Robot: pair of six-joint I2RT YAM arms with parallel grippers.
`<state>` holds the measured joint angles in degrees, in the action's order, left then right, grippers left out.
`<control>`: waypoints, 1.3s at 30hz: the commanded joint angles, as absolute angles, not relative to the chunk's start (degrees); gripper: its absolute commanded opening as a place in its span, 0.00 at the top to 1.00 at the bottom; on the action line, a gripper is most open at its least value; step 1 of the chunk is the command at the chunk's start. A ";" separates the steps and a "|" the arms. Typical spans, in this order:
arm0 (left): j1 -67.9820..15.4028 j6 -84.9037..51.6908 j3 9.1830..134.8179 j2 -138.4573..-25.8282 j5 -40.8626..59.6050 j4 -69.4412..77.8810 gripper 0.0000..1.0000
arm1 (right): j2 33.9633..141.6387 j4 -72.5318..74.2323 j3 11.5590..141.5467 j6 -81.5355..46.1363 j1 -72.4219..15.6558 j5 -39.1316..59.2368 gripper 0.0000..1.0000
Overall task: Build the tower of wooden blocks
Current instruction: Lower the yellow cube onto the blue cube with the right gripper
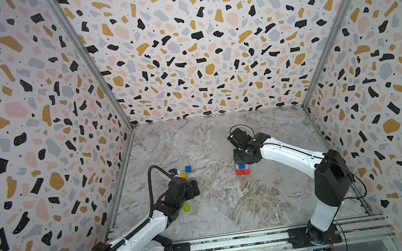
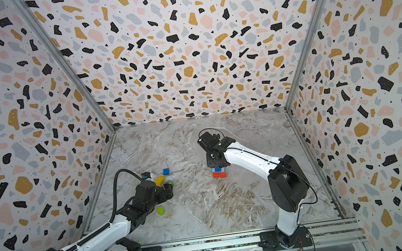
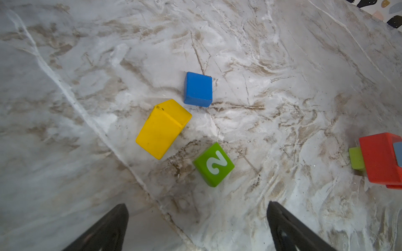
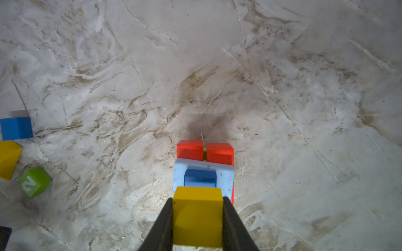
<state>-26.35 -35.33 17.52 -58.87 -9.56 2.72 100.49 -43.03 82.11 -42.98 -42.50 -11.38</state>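
Over the tower [image 1: 242, 169], right of centre on the table [image 1: 230, 206] in both top views, we see the right gripper [image 4: 198, 200] pointing down. Its jaws are partly closed, pressed flat on two sides of a yellow cube [image 4: 198, 219]. The cube is just above the stack, and we cannot tell whether it touches. The tower has two red blocks [image 4: 190, 150] side by side at its base, a light blue slab [image 4: 226, 176] across them and a blue block [image 4: 200, 178] on that. A lime piece [image 3: 356, 158] shows beside the red base.

Well to the left, the left gripper [image 3: 195, 204] hovers with its jaws spread wide and nothing between them. Before it lie a blue cube [image 3: 198, 89], a yellow bar [image 3: 162, 129] and a green cube [image 3: 214, 164] marked 2, near one another but apart. A lime cylinder [image 1: 186, 207] lies by the left arm's wrist.
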 commanded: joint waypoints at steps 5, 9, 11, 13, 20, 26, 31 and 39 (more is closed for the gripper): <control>-26.11 -34.72 17.14 -59.09 -9.60 4.66 0.00 | 101.75 -43.48 82.19 -41.83 -43.16 -11.96 0.80; -26.11 -34.72 17.14 -58.98 -9.63 4.61 0.00 | 102.22 -43.36 81.91 -41.79 -43.24 -11.87 0.80; -26.12 -34.81 17.05 -59.04 -9.64 4.66 0.00 | 102.22 -43.41 81.84 -41.84 -43.25 -11.93 0.80; -26.15 -34.85 17.14 -59.06 -9.71 4.61 0.00 | 102.15 -43.35 81.74 -41.75 -43.24 -11.98 0.80; -26.11 -34.80 17.14 -59.16 -9.73 4.66 0.00 | 102.29 -43.07 81.26 -41.66 -43.09 -12.05 0.80; -26.13 -34.91 17.23 -59.41 -9.91 4.57 0.00 | 102.47 -42.66 81.39 -41.66 -43.16 -11.74 0.80; -26.11 -34.98 17.29 -59.34 -10.04 4.39 0.00 | 102.49 -42.41 80.87 -41.74 -43.29 -11.77 0.80; -26.16 -34.94 17.31 -59.27 -10.05 4.25 0.00 | 102.40 -42.36 80.65 -41.70 -43.24 -12.12 0.76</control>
